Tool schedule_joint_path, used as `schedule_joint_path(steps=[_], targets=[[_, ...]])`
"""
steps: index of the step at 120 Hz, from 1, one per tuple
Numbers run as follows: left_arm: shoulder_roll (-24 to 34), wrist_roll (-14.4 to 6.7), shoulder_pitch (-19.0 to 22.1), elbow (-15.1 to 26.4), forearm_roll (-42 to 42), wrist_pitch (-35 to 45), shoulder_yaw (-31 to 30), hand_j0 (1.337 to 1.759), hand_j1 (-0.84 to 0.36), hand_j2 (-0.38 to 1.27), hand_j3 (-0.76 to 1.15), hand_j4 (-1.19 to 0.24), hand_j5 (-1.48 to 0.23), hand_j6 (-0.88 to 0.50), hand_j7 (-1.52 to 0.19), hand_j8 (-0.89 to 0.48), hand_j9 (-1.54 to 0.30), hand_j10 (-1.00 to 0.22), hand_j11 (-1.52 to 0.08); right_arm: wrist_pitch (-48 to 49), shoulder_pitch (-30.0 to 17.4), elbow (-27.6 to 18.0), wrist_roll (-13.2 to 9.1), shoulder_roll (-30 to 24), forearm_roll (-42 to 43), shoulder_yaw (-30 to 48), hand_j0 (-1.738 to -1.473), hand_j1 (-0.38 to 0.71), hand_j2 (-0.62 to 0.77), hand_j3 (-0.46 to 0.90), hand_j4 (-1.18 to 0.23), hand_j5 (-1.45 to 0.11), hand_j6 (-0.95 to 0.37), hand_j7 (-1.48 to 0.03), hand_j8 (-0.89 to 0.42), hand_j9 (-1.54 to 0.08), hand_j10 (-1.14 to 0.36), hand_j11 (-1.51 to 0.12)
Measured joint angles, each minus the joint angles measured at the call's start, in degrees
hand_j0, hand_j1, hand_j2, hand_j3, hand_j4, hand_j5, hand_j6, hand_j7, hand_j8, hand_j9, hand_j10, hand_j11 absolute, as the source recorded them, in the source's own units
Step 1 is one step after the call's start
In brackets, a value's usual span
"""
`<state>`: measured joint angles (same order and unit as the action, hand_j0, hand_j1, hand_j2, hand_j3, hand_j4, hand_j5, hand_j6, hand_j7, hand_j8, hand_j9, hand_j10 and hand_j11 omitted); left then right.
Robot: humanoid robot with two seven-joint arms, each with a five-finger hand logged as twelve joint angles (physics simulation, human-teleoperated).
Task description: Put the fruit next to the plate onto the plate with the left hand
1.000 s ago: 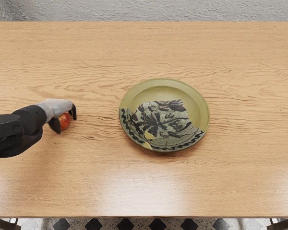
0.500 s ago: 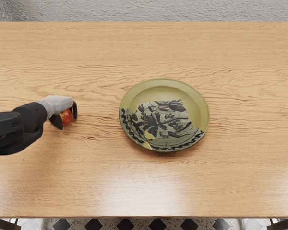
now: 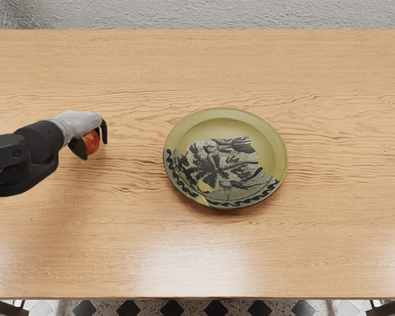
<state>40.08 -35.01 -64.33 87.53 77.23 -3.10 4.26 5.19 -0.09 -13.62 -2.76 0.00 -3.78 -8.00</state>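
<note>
Gripping small red fruit (image 3: 91, 141) in curled fingers of left hand (image 3: 82, 127), well left of patterned olive plate (image 3: 271, 141)

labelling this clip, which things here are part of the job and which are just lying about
Part of the job:
- fruit, red, to the left of the plate and apart from it
- left hand, fingers curled around the fruit
- plate, olive with a dark pattern, nothing on it

Not part of it:
- wooden table, only the support
</note>
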Motion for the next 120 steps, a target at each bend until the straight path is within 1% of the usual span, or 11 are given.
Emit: schedule_joint_path(steps=[8,47,61,63,67,68,80,81,93,115,120], targets=[[0.1,0.0,-0.9,0.3,-0.1,-0.1,0.6,1.656,-0.3,0.18,0.0,-0.58,-0.79,-0.46,-0.79,-0.4,-0.78,-0.59,-0.78,0.0,0.0,0.0,0.0,0.0,0.0,0.0,-1.658,-0.33,0.0,0.0,-0.01,-0.02,-0.01,-0.02,-0.01,-0.02,-0.01,-0.02],[-0.5,0.0,-9.5,1.5,-7.2,-0.6,1.9,1.656,-0.28,0.16,0.0,-0.57,-0.79,-0.48,-0.78,-0.42,-0.77,-0.58,-0.77,0.0,0.3,0.0,0.0,0.0,0.0,0.1,-1.658,-0.33,0.0,0.0,-0.01,-0.02,-0.01,-0.02,-0.01,-0.02,-0.01,-0.02],[-2.3,0.0,-10.6,1.9,-9.2,-0.8,1.9,1.656,-0.24,0.12,0.0,-0.56,-0.79,-0.48,-0.78,-0.42,-0.77,-0.58,-0.77,0.0,0.3,0.0,0.0,0.0,0.0,0.1,-1.658,-0.33,0.0,0.0,-0.01,-0.02,-0.01,-0.02,-0.01,-0.02,-0.01,-0.02],[-2.3,0.0,-11.0,2.0,-9.4,-0.9,1.9,1.656,-0.24,0.1,0.0,-0.56,-0.79,-0.49,-0.78,-0.43,-0.77,-0.58,-0.77,0.0,0.3,0.0,0.0,0.0,0.0,0.1,-1.658,-0.33,0.0,0.0,-0.01,-0.02,-0.01,-0.02,-0.01,-0.02,-0.01,-0.02],[-2.4,0.0,-11.3,2.0,-9.7,-0.9,1.9,1.657,-0.25,0.14,0.0,-0.56,-0.79,-0.49,-0.78,-0.43,-0.76,-0.58,-0.76,0.0,0.3,0.0,0.0,0.0,0.0,0.1,-1.658,-0.33,0.0,0.0,-0.01,-0.02,-0.01,-0.02,-0.01,-0.02,-0.01,-0.02],[-2.4,0.0,-11.5,2.1,-9.8,-1.0,1.9,1.656,-0.25,0.11,0.0,-0.56,-0.79,-0.49,-0.78,-0.43,-0.76,-0.58,-0.76,0.0,0.3,0.0,0.0,0.0,0.0,0.1,-1.658,-0.33,0.0,0.0,-0.01,-0.02,-0.01,-0.02,-0.01,-0.02,-0.01,-0.02],[-3.1,0.0,-12.9,2.7,-11.2,-1.1,2.0,1.656,-0.27,0.14,0.0,-0.57,-0.78,-0.48,-0.77,-0.41,-0.76,-0.58,-0.76,0.0,0.3,0.0,0.0,0.0,0.0,0.1,-1.658,-0.33,0.0,0.0,-0.01,-0.02,-0.01,-0.02,-0.01,-0.02,-0.01,-0.02],[-3.3,0.0,-13.1,2.8,-11.4,-1.2,2.0,1.656,-0.26,0.11,0.0,-0.57,-0.78,-0.48,-0.78,-0.41,-0.76,-0.58,-0.76,0.0,0.3,0.0,0.0,0.0,0.0,0.1,-1.658,-0.33,0.0,0.0,-0.01,-0.02,-0.01,-0.02,-0.01,-0.02,-0.01,-0.02],[-4.4,0.0,-14.4,3.1,-13.6,-1.8,2.0,1.656,-0.28,0.18,0.0,-0.58,-0.77,-0.49,-0.77,-0.42,-0.77,-0.58,-0.77,0.0,0.4,0.0,0.0,0.0,0.0,0.1,-1.658,-0.33,0.0,0.0,-0.01,-0.02,-0.01,-0.02,-0.01,-0.02,-0.01,-0.02],[-8.9,0.0,-14.5,3.2,-15.9,-2.3,2.5,1.657,-0.27,0.18,0.0,-0.58,-0.79,-0.5,-0.78,-0.41,-0.77,-0.58,-0.77,0.0,0.4,0.0,0.0,0.0,0.0,0.1,-1.658,-0.33,0.0,0.0,-0.01,-0.02,-0.01,-0.02,-0.01,-0.02,-0.01,-0.02],[-9.4,0.0,-14.6,3.2,-16.4,-2.3,2.9,1.657,-0.28,0.21,0.0,-0.58,-0.79,-0.5,-0.78,-0.43,-0.77,-0.58,-0.78,0.0,0.4,0.0,0.0,0.0,0.0,0.1,-1.658,-0.33,0.0,0.0,-0.01,-0.02,-0.01,-0.02,-0.01,-0.02,-0.01,-0.02]])
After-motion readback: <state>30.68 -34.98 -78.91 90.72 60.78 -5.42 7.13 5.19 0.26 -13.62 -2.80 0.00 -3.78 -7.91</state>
